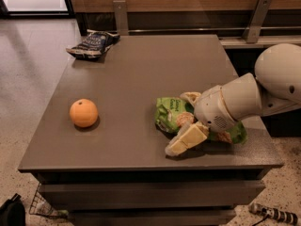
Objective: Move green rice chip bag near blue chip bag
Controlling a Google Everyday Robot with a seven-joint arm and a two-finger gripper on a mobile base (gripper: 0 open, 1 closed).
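The green rice chip bag lies flat on the grey table at the front right. My gripper is down over the bag's middle. One pale finger rests at the bag's near edge and the other sits at its far edge. The fingers stand apart with the bag between them, and the bag is on the table. The white arm covers the bag's right part. The blue chip bag lies at the table's far left corner, far from the green bag.
An orange sits on the table's front left. A wooden wall with metal brackets runs behind the table. A wire basket and a dark object are on the floor at the front left.
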